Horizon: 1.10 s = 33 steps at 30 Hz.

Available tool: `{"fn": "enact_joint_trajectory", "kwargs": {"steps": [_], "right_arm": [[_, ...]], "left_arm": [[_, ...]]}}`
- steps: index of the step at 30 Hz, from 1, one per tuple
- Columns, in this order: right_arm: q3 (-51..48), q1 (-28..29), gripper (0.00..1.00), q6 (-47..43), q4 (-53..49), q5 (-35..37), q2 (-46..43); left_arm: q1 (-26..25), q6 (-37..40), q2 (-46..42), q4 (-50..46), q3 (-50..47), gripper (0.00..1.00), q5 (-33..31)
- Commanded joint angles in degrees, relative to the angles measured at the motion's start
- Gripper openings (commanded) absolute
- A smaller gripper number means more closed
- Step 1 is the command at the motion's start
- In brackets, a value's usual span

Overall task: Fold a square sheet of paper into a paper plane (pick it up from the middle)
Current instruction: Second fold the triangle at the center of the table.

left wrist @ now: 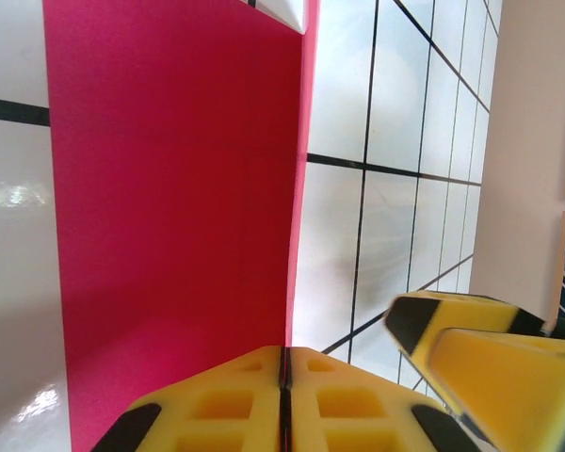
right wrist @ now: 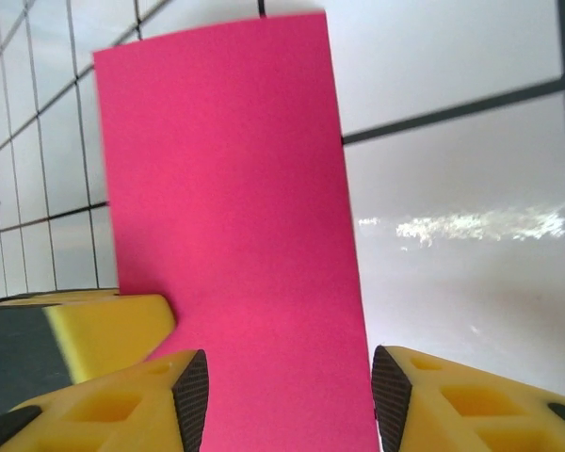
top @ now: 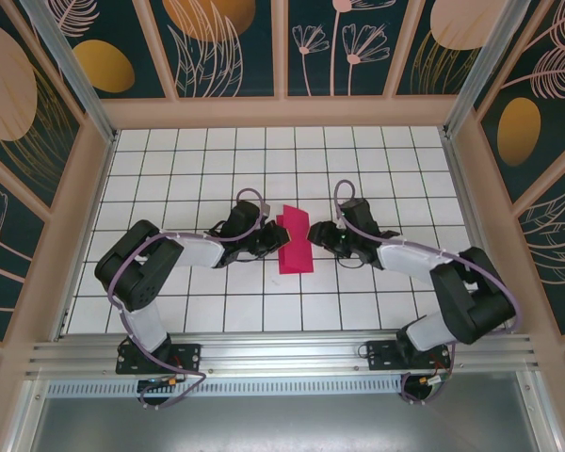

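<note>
Left gripper (left wrist: 284, 367): yellow fingers pressed together, pinching the near edge of the thin magenta-pink sheet of paper (left wrist: 169, 207). The sheet is folded into a narrow strip and runs straight ahead of the fingertips over the white gridded tile table (left wrist: 395, 113). Right gripper (right wrist: 288, 377): fingers spread, the paper strip lying between them and reaching forward. The other arm's yellow finger is just beside its left fingertip.

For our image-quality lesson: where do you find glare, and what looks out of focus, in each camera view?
Top external: evenly lit and sharp. Left wrist: glare patches on the tiles beside the paper; the right gripper's fingers look soft. Right wrist: a glare streak right of the paper; the left gripper's finger soft.
</note>
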Motion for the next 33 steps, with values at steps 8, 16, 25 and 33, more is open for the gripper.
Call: {"fn": "enact_joint_trajectory", "kwargs": {"steps": [8,16,25,33], "right_arm": [[-6.48,3.74,0.49,-7.38,7.86,6.89,-9.69],[-9.29,11.68,0.49,-14.02,13.14,15.89,-13.15],[-8.31,11.22,0.49,-7.74,5.96,19.27,-13.18],[-13.42,12.63,0.54,-13.36,13.77,14.48,-18.61]], "left_arm": [[2.43,5.31,-6.32,-5.32,0.78,0.01,2.90],[3.86,15.46,-6.62,-19.83,7.16,0.01,4.53],[3.76,18.93,-0.92,-21.75,10.35,0.00,12.47],[3.75,17.41,-0.79,-21.70,10.44,0.01,10.78]]}}
